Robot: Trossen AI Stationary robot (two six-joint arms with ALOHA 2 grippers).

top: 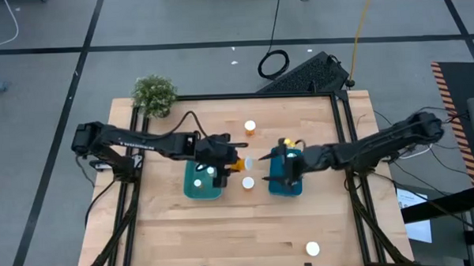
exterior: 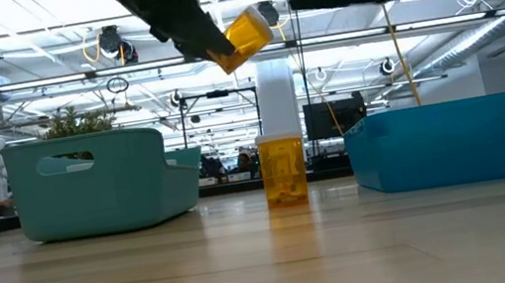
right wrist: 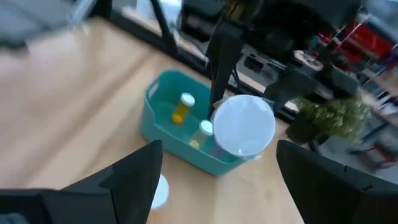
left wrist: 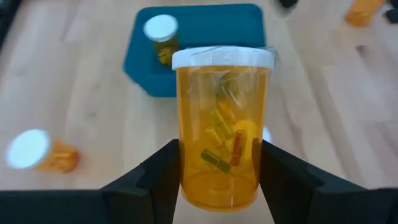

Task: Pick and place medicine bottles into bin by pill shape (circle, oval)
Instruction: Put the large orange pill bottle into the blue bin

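Left gripper (left wrist: pixel 217 180) clamps orange translucent pill bottle with white cap (left wrist: pixel 221 134), aloft between teal plastic bin (top: pixel 203 180) and blue plastic bin (top: pixel 287 175). Right gripper (right wrist: pixel 214 168) over blue bin, fingers spread, nothing held.

No text, label, brand, number or sign can be read in any view. The orange bottle (left wrist: pixel 222 127) held in the left claw (left wrist: pixel 219 177) shows a clear body with capsules inside and no legible print. The white caps (right wrist: pixel 243 124) are blank. The teal bin (exterior: pixel 103 179) and the blue bin (exterior: pixel 443 141) carry no markings that can be made out. The striped floor marking (top: pixel 450 76) at the far right of the high view bears no letters, and the screens in the room beyond the table are too small to read.
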